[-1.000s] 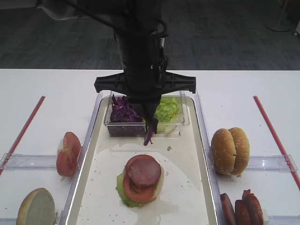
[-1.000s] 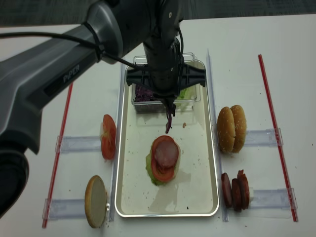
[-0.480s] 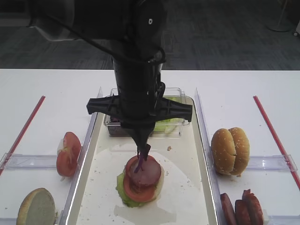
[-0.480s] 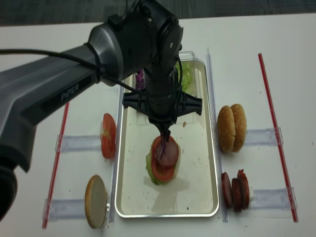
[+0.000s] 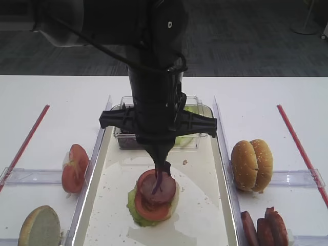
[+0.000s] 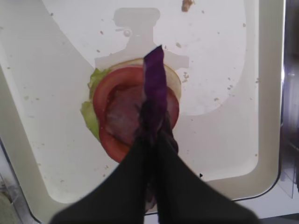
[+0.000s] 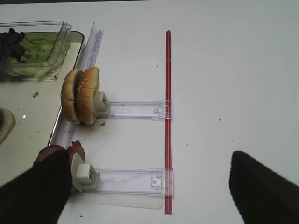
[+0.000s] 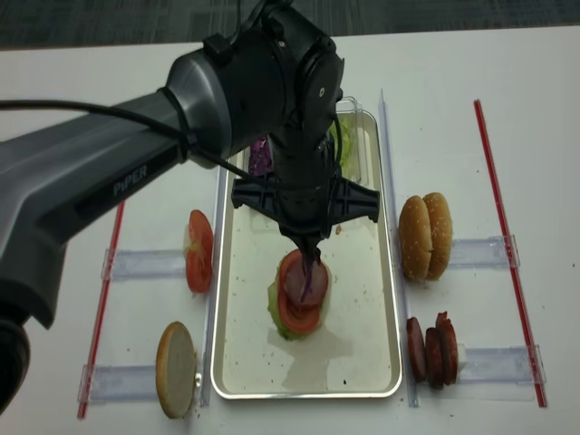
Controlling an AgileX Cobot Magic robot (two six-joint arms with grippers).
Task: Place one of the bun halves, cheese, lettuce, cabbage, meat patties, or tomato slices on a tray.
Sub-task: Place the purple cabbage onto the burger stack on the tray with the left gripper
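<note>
Over the tray (image 5: 97, 169), left gripper (image 6: 154, 140) pinches a cabbage strip (image 6: 155, 88), hanging lengthwise straight down onto the meat patty (image 5: 160, 188); right gripper fingers (image 7: 32, 191) spread, empty.

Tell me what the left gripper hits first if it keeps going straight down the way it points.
Probably the meat patty topping the stack on the tray. The left gripper, shut on a cabbage strip, points down at it; the dangling strip would likely touch first.
</note>
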